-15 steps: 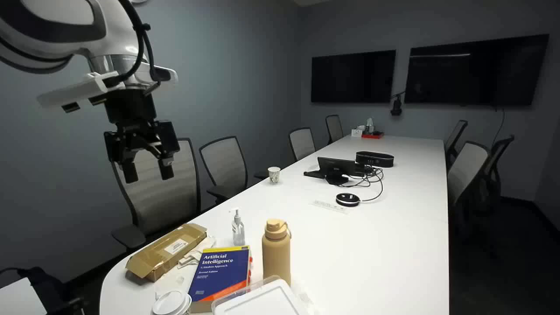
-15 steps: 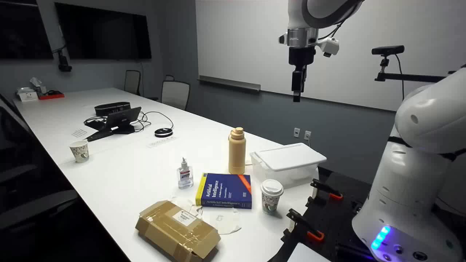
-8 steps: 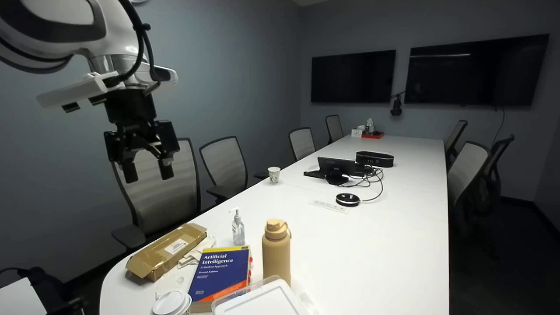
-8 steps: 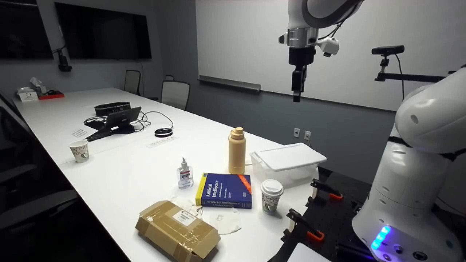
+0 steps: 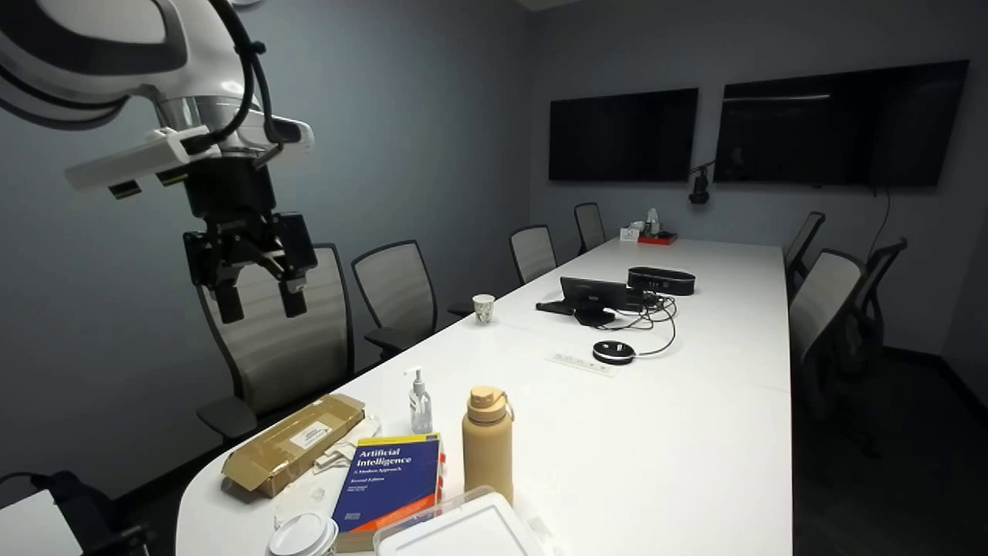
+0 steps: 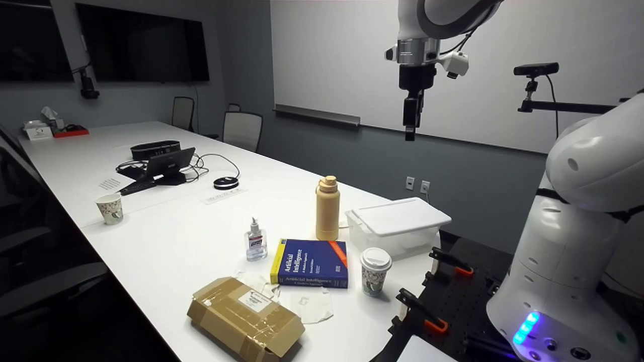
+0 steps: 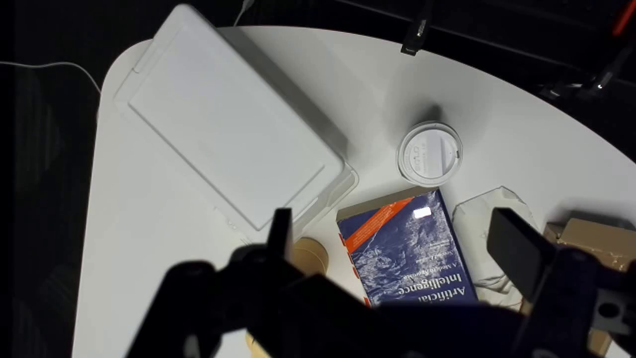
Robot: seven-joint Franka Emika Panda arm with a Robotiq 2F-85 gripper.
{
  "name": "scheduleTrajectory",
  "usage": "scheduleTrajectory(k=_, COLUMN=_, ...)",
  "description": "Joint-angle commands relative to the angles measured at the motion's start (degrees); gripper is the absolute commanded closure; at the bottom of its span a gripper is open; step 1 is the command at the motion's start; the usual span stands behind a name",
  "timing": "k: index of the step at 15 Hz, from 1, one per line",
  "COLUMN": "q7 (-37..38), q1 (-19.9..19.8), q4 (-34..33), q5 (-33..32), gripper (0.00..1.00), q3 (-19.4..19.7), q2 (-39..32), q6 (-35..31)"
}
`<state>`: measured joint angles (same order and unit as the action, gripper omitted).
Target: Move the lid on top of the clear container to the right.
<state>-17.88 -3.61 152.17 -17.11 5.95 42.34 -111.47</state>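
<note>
The lid is a flat pale grey-white panel lying on top of the clear container; it shows in both exterior views (image 5: 467,533) (image 6: 397,216) and at the upper left of the wrist view (image 7: 228,119). The clear container (image 6: 402,245) stands on the table by the robot's base; an exterior view cuts off its near part. My gripper (image 5: 262,305) is open and empty, high above the table in both exterior views (image 6: 410,134). In the wrist view its fingers stand wide apart (image 7: 392,219), with the book below and between them and the lid to their upper left.
A blue book (image 6: 311,264) and a tan bottle (image 6: 328,211) stand beside the container. A lidded paper cup (image 6: 375,271), a sanitizer bottle (image 6: 256,244) and a tan oblong box (image 6: 246,319) are nearby. Clamps (image 6: 422,309) sit at the table's robot-side edge.
</note>
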Motion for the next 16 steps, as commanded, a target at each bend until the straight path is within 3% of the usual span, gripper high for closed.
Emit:
scheduleTrajectory(k=1, q7=0.26, q1=0.51, q4=-0.13, q5=-0.26, gripper=0.00, q3=0.40, q2=0.01, q6=0.24)
scheduleTrajectory(k=11, q7=0.26, q1=0.51, q4=-0.13, q5=-0.26, gripper=0.00, q3=0.40, q2=0.01, q6=0.24)
scheduleTrajectory(k=16, q7=11.70, q1=-2.30, q4=-3.26, q5=1.46, gripper=0.00, q3=1.04, q2=-11.83, q6=-7.48)
